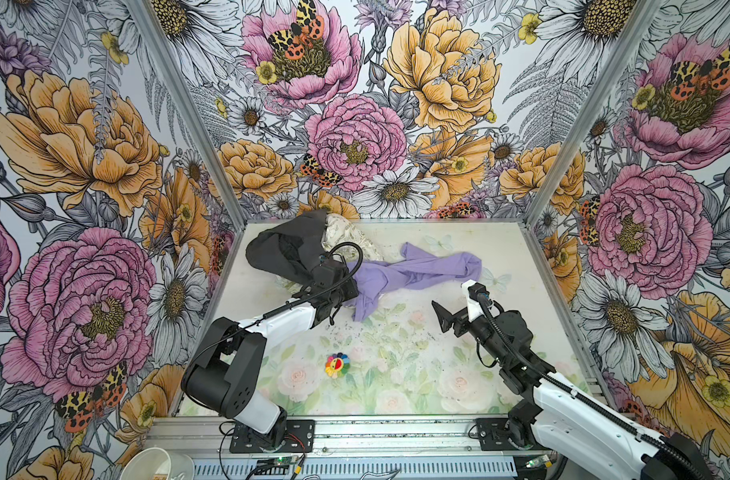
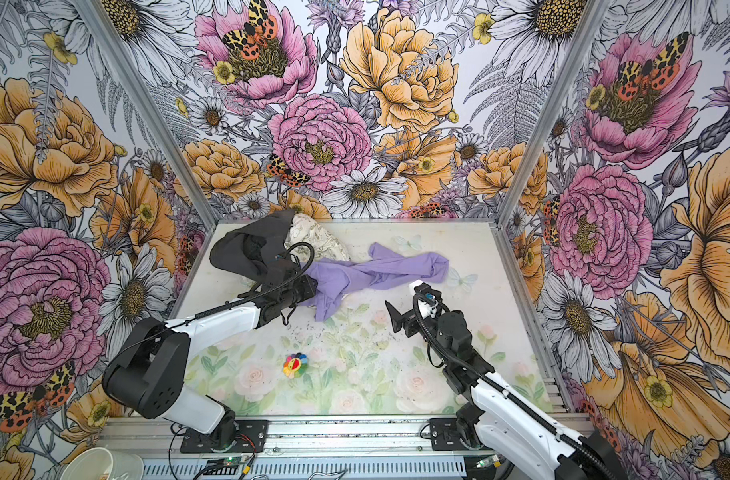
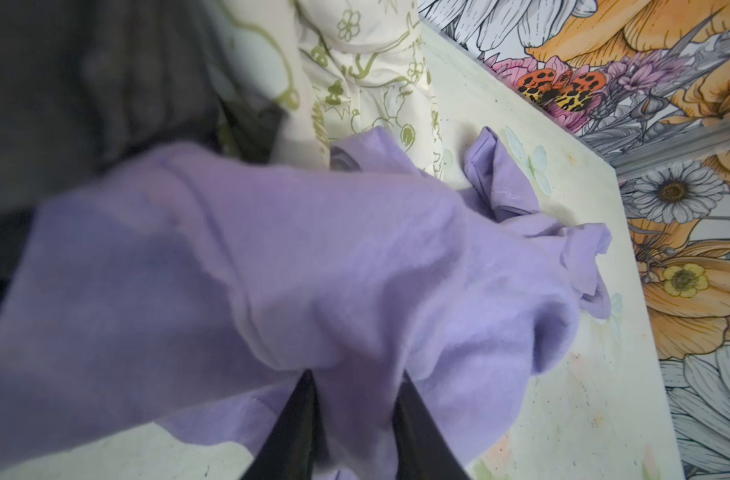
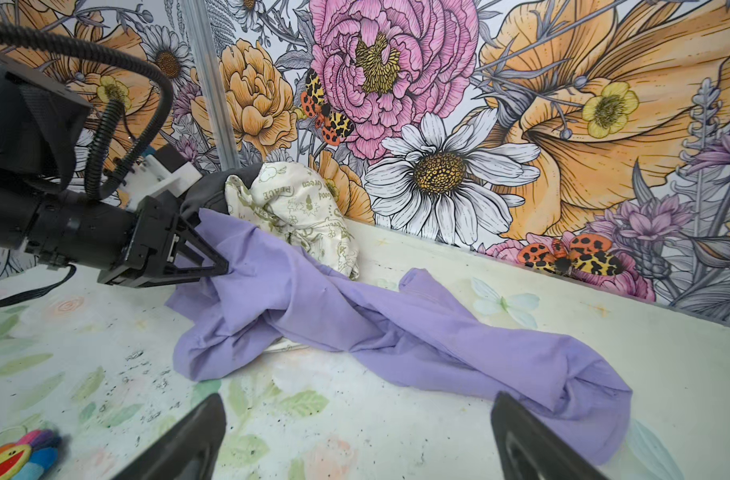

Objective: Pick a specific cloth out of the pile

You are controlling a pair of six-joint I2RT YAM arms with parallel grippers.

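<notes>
Currently the cloth lies on the bench as a twisted lavender band, long axis running from about 9 o'clock to 3 o'clock in both top views, its 9 o'clock end touching the pile of dark and cream fabrics. The left end effector is at that end, its jaws pinching a fold of the cloth in the left wrist view. The right end effector hangs spread and empty just short of the free 3 o'clock end. Judgement: the left arm has the hold; drawing toward 6 o'clock should clear the pile.
</notes>
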